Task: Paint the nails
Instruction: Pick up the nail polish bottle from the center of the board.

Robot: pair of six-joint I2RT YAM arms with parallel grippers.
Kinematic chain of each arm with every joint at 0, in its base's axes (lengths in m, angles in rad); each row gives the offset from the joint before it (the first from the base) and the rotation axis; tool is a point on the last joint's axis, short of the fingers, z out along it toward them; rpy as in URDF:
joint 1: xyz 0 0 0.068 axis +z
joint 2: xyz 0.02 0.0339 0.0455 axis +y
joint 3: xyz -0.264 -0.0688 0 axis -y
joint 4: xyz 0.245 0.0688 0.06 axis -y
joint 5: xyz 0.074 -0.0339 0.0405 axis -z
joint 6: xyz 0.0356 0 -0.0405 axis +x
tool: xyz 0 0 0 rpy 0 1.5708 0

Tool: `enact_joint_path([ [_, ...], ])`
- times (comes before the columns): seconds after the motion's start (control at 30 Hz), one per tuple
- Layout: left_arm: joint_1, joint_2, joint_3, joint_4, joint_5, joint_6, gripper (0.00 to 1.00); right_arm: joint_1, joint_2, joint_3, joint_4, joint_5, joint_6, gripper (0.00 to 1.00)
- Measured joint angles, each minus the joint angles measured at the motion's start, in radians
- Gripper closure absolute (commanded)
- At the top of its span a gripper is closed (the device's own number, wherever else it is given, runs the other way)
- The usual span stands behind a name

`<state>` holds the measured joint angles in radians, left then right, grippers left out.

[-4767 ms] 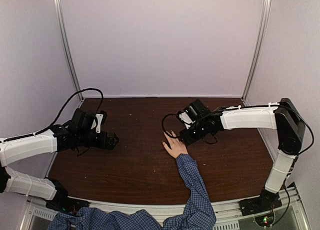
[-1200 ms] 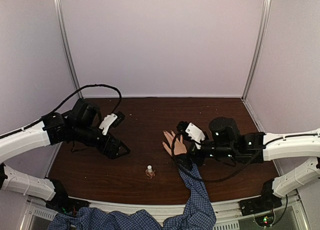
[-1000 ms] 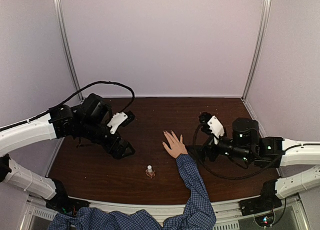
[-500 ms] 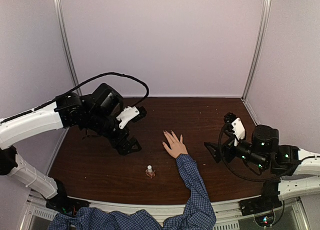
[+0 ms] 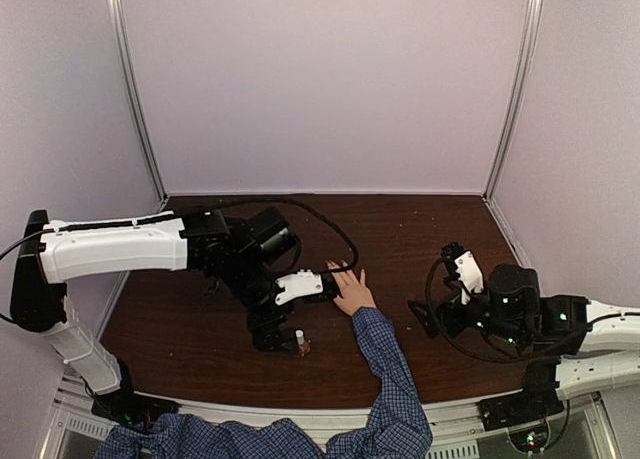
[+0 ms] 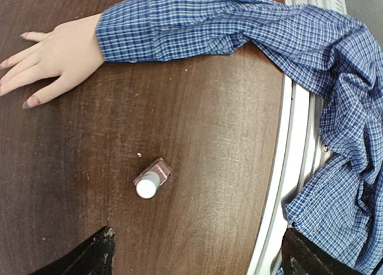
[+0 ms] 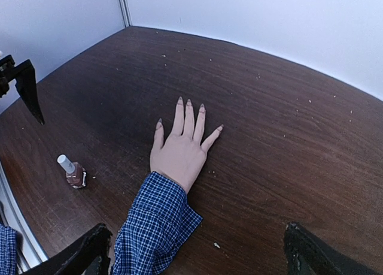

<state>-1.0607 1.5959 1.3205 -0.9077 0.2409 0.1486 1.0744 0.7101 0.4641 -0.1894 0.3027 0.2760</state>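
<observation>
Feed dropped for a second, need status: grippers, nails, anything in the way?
Left gripper open, empty, above capped polish bottle. Right gripper open, empty, clear of hand. Nails exposed, hand flat on table. Nothing blocking bottle.

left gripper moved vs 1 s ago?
Yes. In the top view the left gripper has swung from the table's back left toward the front edge, and now sits just left of the bottle, which has stayed put.
</observation>
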Motion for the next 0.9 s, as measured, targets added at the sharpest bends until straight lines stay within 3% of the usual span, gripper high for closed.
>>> enact_joint_path([
  [0.23, -0.008, 0.038, 0.000, 0.032, 0.009, 0.093, 0.12, 0.000, 0.024, -0.057, 0.012, 0.042, 0.072, 0.00],
  [0.7, -0.008, 0.127, -0.071, 0.151, -0.007, 0.220, 0.43, -0.003, -0.010, -0.166, 0.079, 0.079, 0.090, 0.00],
  [0.9, -0.003, 0.151, -0.075, 0.189, -0.020, 0.247, 0.48, -0.003, 0.063, -0.166, 0.100, 0.075, 0.090, 0.00],
])
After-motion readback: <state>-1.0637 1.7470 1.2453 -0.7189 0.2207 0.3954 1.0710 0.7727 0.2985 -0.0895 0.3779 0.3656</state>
